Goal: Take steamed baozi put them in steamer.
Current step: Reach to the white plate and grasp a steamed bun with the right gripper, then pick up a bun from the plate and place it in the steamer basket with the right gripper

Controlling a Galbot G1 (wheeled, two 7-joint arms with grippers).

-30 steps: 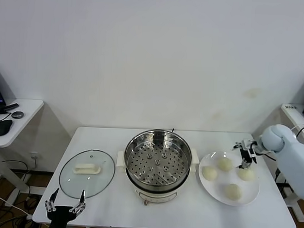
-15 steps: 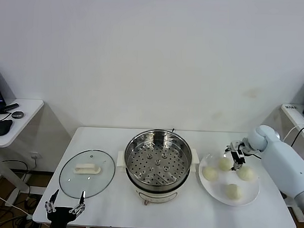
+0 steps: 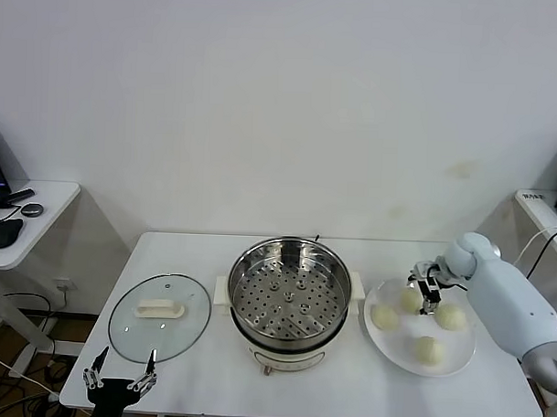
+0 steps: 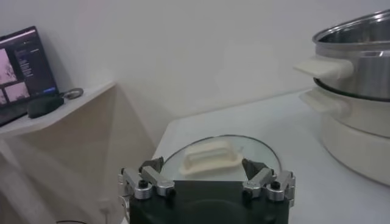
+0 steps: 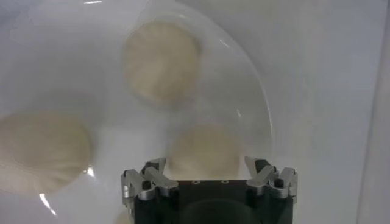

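Several cream-white steamed baozi lie on a white plate (image 3: 397, 346) right of the steamer (image 3: 289, 300), a shiny steel pot whose perforated tray holds nothing. My right gripper (image 3: 428, 290) hangs open low over the plate's back part. In the right wrist view its fingers straddle one baozi (image 5: 204, 148) with gaps on both sides, and two more baozi (image 5: 161, 64) (image 5: 42, 152) lie beyond. The head view shows that back baozi (image 3: 410, 302) beside the fingers. My left gripper (image 3: 119, 379) is parked open at the table's front left edge.
A glass lid (image 3: 159, 316) with a white handle lies flat left of the steamer, just ahead of the left gripper (image 4: 203, 167). A side desk (image 3: 22, 220) with a mouse stands farther left. Another desk edge (image 3: 539, 207) shows at the right.
My right arm has swung left across the plate, carrying the gripper from above the right-hand baozi to the back one. The left arm has not moved.
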